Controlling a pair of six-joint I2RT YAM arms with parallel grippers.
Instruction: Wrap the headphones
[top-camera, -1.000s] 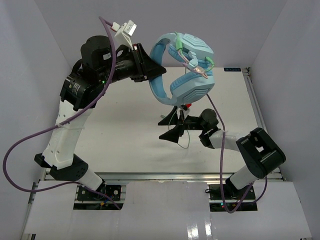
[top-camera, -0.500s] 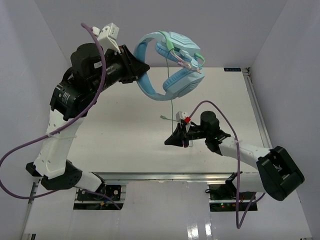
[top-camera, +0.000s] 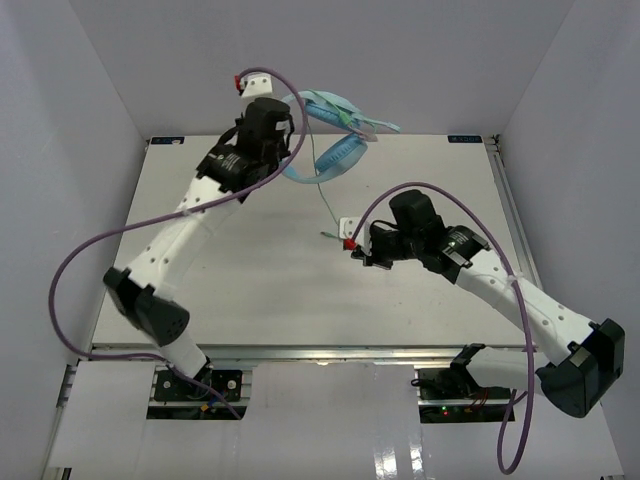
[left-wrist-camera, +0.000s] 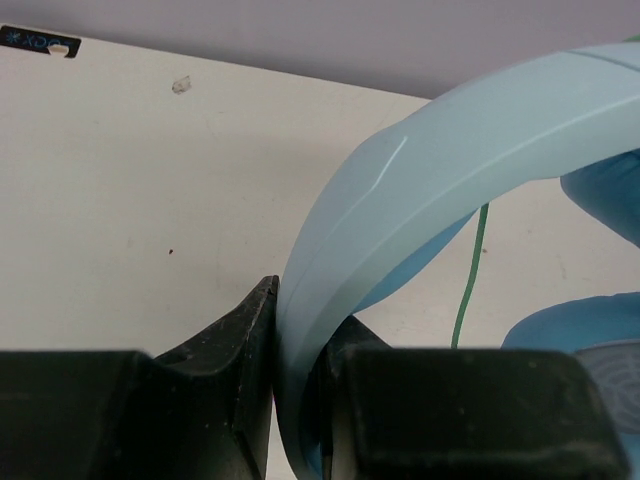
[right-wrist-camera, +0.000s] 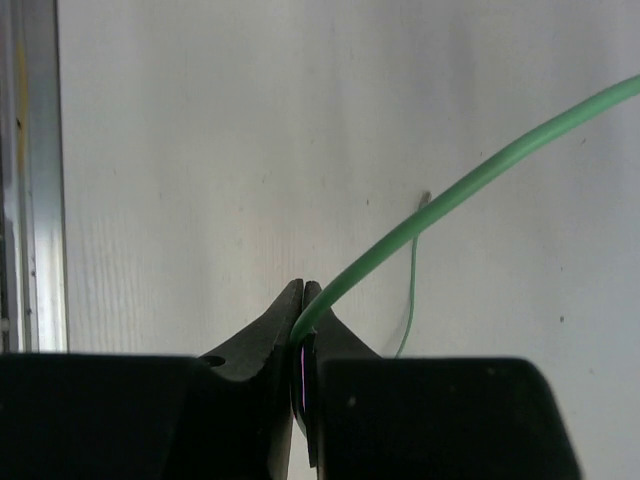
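You are at the winding step: the headphones and cord are both held and the loose cord is ready to be carried round the headphones.

Your left gripper is clamped on the headband, its jaws pressed to either side of the band. It holds the headphones up over the far part of the table, with the cups pointing away to the right. A bit of green shows across the cups in the top view, but you cannot tell how many turns, if any, are on.

Your right gripper is closed tight on the cord, which leaves the very tips of the jaws and rises away toward the upper right of the wrist view. In the top view that gripper sits nearer you and slightly right of the headphones, well apart from them. The cord runs between the two in a nearly straight line.

The next move probably calls for swinging the right gripper round the headband or cups while the left holds firm or turns. Keep light tension so the thin cord neither slips from the fingertips nor drags the band out of the left jaws.
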